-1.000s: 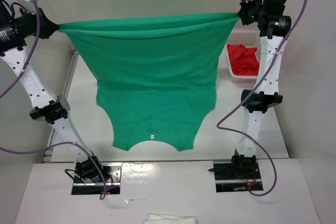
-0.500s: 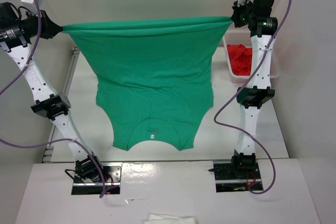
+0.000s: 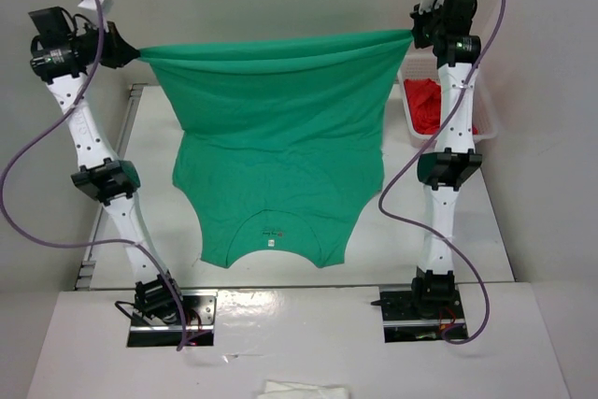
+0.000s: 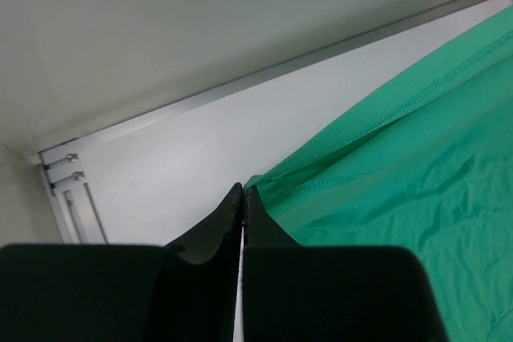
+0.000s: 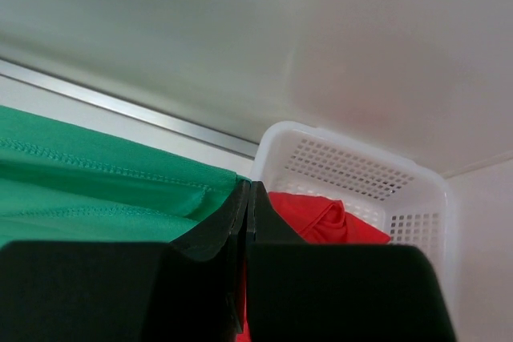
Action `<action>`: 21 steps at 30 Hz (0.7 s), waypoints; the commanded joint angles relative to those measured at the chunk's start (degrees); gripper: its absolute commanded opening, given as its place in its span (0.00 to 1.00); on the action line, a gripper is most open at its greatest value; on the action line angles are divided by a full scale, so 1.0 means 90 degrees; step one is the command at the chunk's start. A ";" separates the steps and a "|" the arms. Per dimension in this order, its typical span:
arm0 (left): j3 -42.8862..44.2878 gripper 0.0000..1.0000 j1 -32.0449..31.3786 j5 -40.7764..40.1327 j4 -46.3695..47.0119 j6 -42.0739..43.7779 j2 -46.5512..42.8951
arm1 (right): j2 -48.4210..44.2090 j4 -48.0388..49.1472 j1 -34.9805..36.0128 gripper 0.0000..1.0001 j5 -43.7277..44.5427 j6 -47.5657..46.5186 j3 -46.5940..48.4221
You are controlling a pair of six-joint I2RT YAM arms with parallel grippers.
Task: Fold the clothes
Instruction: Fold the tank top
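Observation:
The green T-shirt (image 3: 280, 147) hangs stretched between my two raised grippers, its hem pulled taut along the top and its neck with a small white label (image 3: 271, 243) resting on the table near the front. My left gripper (image 3: 134, 53) is shut on the hem's left corner; in the left wrist view the green T-shirt (image 4: 401, 166) runs off to the right from the left gripper (image 4: 243, 191). My right gripper (image 3: 414, 35) is shut on the right corner. In the right wrist view the green T-shirt (image 5: 104, 182) lies left of the right gripper (image 5: 249, 186).
A white perforated basket (image 3: 408, 123) holding a red garment (image 3: 432, 105) stands at the table's right edge, just under the right gripper; the basket (image 5: 353, 170) and red garment (image 5: 321, 218) also show in the right wrist view. A metal rail (image 4: 240, 86) borders the table. White cloth (image 3: 304, 390) lies at the near edge.
Both grippers have moved inward with the shirt's corners, the left one markedly to the right. The hem span is narrower and the shirt hangs with more slack at its sides.

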 commanded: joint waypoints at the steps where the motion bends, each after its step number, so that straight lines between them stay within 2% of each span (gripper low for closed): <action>1: 0.0116 0.00 -0.0298 -0.0320 0.0256 0.0066 0.0367 | 0.0234 0.0698 0.0014 0.00 0.0350 -0.0067 0.0259; 13: 0.0116 0.00 -0.0572 -0.0712 0.0627 -0.0197 0.0299 | 0.0177 0.0611 0.0267 0.00 0.0408 -0.0067 0.0259; 21: 0.0116 0.00 -0.0192 -0.0477 0.0754 -0.0315 0.0027 | -0.0019 0.0337 0.0336 0.00 0.0564 -0.0262 0.0259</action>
